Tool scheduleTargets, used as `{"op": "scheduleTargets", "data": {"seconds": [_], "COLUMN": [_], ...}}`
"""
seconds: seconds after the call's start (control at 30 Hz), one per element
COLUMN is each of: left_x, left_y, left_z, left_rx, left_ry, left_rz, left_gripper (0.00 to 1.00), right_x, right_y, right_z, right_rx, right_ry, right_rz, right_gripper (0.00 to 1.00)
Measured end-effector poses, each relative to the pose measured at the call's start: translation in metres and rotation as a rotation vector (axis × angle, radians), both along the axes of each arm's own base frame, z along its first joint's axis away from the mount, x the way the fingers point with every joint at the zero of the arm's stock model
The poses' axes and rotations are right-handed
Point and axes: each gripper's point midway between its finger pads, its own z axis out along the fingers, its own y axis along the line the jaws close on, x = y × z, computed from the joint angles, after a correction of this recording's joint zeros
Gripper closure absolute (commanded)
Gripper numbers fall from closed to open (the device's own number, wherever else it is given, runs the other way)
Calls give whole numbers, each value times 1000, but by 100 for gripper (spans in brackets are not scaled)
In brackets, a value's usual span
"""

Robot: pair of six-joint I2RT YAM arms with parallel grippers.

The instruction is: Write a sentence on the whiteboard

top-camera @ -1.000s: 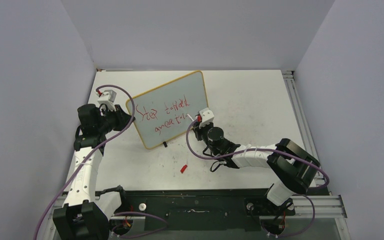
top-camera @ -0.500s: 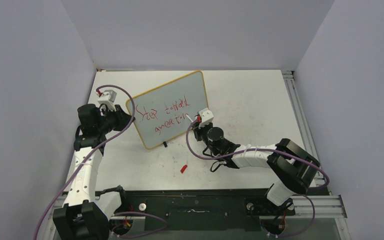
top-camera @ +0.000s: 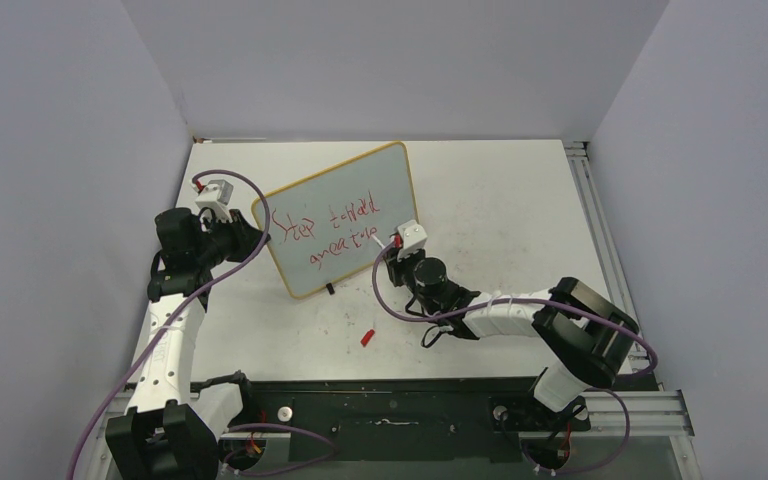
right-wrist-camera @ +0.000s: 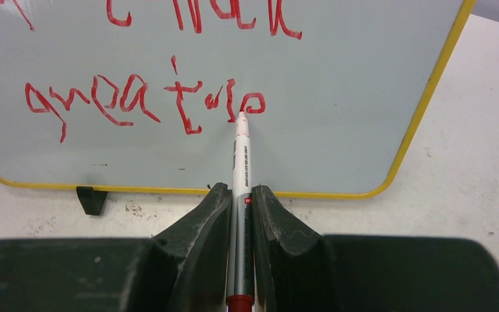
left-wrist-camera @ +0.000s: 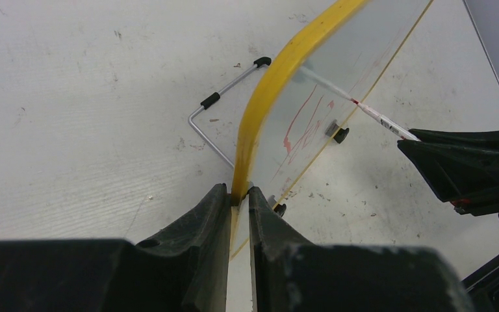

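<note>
Standing propped on the counter (top-camera: 500, 210), centre-left of the top view: whiteboard (top-camera: 360, 190), rectangular, pale grey-white face, rounded corners, thin yellow-orange frame, its face leaning back.

Sentence (top-camera: 335, 232): red marker script in two lines, thin and uneven. The upper line reads roughly "Step toward". The lower line begins "great", followed by a few strokes that are harder to read.

Left pincer (top-camera: 260, 237): closed on the board's left edge, yellow frame nipped between both fingers.

Right pincer (top-camera: 392, 252): closed on a white-barrelled marker (right-wrist-camera: 241, 156), with its tip touching the board at the end of the lower line.

Counter: white, scuffed and speckled. A small red cap (top-camera: 367, 336) lies on it below the board, well apart. There is a metal rail (top-camera: 595, 220) along the right edge and a black strip along the bottom edge.

Room: plain pale lilac-grey walls (top-camera: 380, 70) on three sides.

Left wrist view only: board seen edge-on, with a bent wire stand (left-wrist-camera: 214, 123) with black tips behind it, and the marker reaching in from the right.

Right wrist view only: letters close up, and one black foot (right-wrist-camera: 91, 198) under the lower frame at lower left.

Top view only: both arms, the cap, and the walls.
</note>
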Motion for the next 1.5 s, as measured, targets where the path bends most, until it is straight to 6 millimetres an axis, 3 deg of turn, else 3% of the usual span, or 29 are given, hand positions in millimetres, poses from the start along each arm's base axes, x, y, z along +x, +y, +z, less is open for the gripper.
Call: {"op": "scheduleTargets", "data": {"seconds": [0.67,0.83,1.07,1.5], "left_x": [0,0,0,0], "left_y": [0,0,0,0], "left_z": [0,0,0,0], "left_rx": [0,0,0,0], "left_ry": [0,0,0,0], "left_rz": [0,0,0,0], "left_gripper": [100,100,100,100], "right_x": [-1,-5,-2,11], "right_y": [-14,-20,-27,-27], "right_z": [-19,-11,20,22], "right_rx": [-52,-40,14,0], "right_ry": [30,16,-40,-55], "right_rz": [-63,-63,-97,-119], "right_gripper": [95,95,95,95]}}
